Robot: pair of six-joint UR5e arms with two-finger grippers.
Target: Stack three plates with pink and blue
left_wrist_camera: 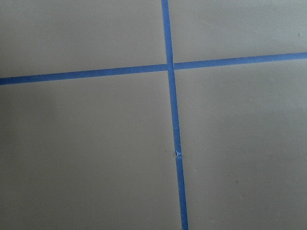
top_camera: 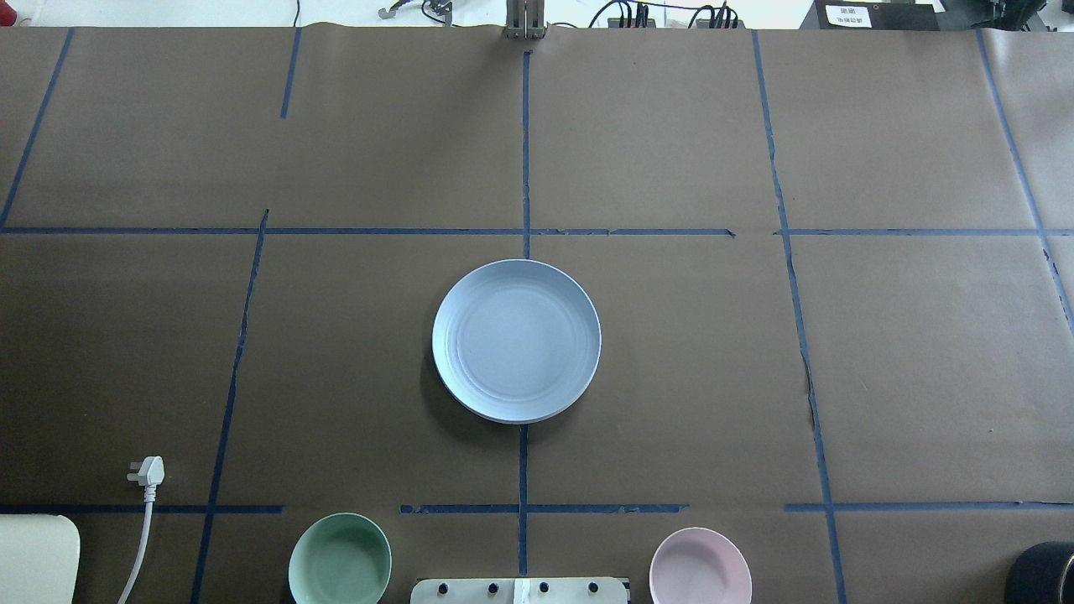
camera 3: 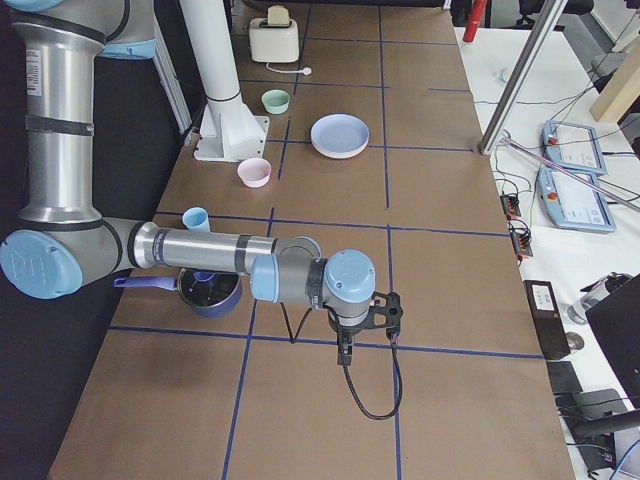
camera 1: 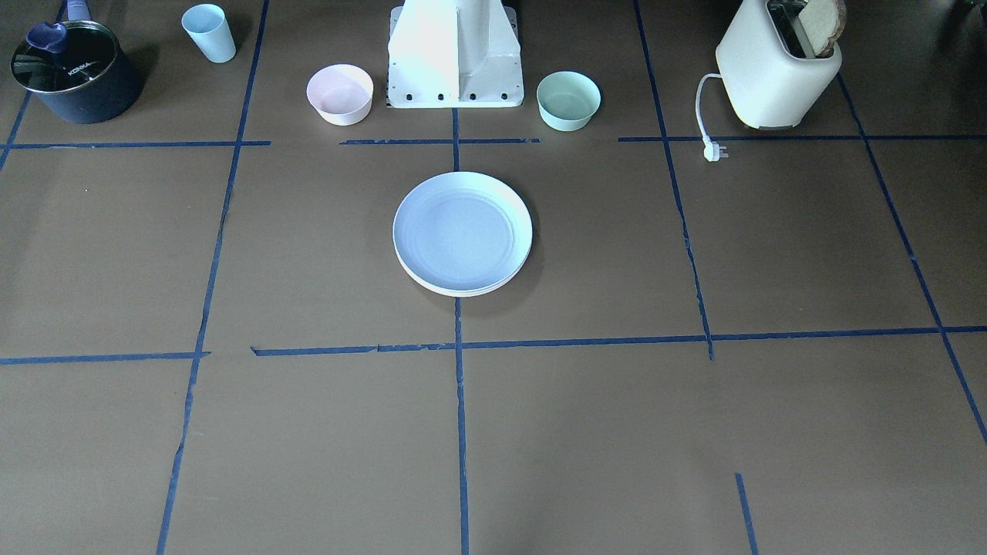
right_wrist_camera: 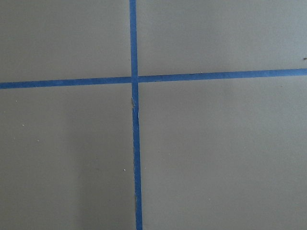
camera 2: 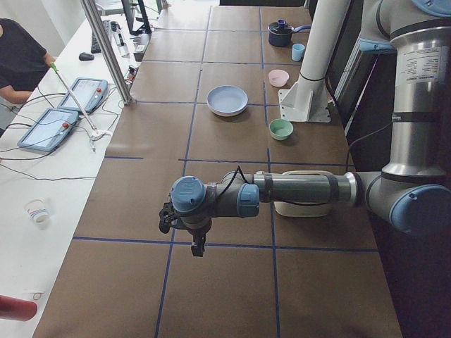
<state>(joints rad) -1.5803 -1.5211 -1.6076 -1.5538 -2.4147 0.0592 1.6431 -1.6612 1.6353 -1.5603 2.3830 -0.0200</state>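
A light blue plate (camera 1: 461, 231) sits on top of a stack at the table's middle. It also shows in the overhead view (top_camera: 516, 338). Pale rims of lower plates (camera 1: 463, 293) peek out under its near edge; I cannot tell their colours apart. My left gripper (camera 2: 198, 248) shows only in the exterior left view, far from the stack over a tape crossing; it is open. My right gripper (camera 3: 344, 350) shows only in the exterior right view, likewise far off, also open. Both wrist views show only bare table and tape.
A small pink bowl (camera 1: 340, 93) and a mint-green bowl (camera 1: 568, 99) flank the robot base (camera 1: 455, 58). A toaster (camera 1: 775, 69) with its loose plug (camera 1: 715, 152), a dark pot (camera 1: 73, 73) and a blue cup (camera 1: 209, 32) stand along the robot's edge.
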